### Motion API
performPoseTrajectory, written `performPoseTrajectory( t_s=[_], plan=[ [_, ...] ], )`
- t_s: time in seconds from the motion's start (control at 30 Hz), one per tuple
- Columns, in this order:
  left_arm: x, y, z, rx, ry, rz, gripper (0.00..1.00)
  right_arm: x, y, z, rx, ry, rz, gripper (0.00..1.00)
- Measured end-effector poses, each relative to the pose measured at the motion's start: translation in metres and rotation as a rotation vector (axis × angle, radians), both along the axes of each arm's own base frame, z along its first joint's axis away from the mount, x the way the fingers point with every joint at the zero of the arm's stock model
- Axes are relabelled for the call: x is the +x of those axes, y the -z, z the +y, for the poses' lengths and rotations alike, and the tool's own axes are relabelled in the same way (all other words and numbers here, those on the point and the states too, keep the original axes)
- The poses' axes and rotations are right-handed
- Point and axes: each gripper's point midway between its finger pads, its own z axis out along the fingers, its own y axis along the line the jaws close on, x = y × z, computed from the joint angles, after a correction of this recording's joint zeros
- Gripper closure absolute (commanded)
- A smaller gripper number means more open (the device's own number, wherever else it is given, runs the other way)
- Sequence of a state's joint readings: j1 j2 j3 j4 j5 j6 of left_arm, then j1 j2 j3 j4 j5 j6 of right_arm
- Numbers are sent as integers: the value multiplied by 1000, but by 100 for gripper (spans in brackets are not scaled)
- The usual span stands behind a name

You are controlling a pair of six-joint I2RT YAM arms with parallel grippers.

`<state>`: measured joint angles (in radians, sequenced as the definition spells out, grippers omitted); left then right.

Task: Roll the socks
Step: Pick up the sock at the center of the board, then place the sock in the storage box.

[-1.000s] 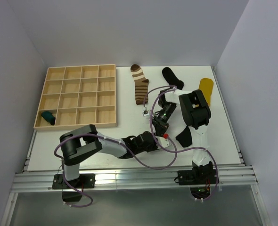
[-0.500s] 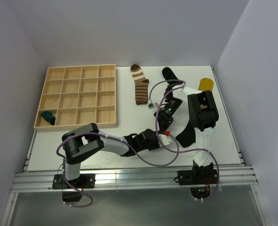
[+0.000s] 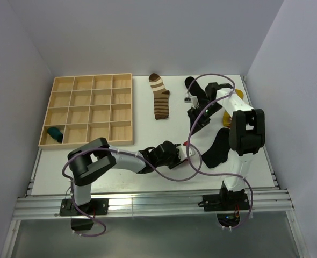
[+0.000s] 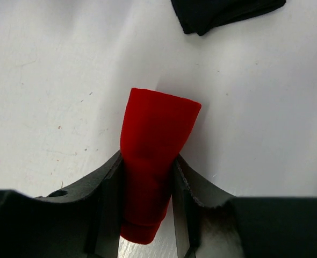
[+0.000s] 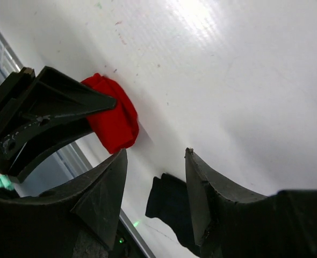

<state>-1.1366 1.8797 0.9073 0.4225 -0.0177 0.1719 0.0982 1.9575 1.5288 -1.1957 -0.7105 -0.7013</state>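
Jaws on my left gripper [image 4: 148,157] stand narrow, clamped on the red sock [image 4: 156,129], which is rolled into a short plug near the front middle of the table [image 3: 148,131]; I cannot tell whether it touches the surface. The roll's long axis runs along the fingers, and its free end pokes out past the tips, away from the wrist. Beyond that end lies the black sock [image 4: 223,13], flat and apart from the roll. My right gripper [image 5: 154,153] hangs farther back, jaws wide and holding nothing, its camera looking at the red roll. The next move, as I judge it, turns on this: the tray [image 3: 88,143] sits well off to the left, on the left arm's own side, so that arm is the nearer one to carry the roll there. A teal sock [image 3: 55,134] sits in a cell at the tray's near-left corner. The striped sock [image 3: 159,97] lies flat between tray and right gripper. I can read no brand, label or writing anywhere.
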Motion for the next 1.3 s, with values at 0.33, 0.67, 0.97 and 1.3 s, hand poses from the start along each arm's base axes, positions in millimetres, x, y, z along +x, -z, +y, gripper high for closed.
performPoseTrajectory(
  t_s=[0.33, 0.67, 0.97, 1.3],
  plan=[
    [27, -12, 22, -71, -136, 154, 100, 23, -5, -14, -13, 111, -45, 46],
    [65, -70, 48, -260, -270, 269, 100, 37, -30, -19, -26, 151, -142, 46],
    [114, -143, 110, -447, -491, 266, 100, 45, -34, -24, -60, 185, -177, 46],
    [175, -204, 289, -468, -1163, 31, 100, 62, -40, -30, -98, 226, -231, 46]
  ],
)
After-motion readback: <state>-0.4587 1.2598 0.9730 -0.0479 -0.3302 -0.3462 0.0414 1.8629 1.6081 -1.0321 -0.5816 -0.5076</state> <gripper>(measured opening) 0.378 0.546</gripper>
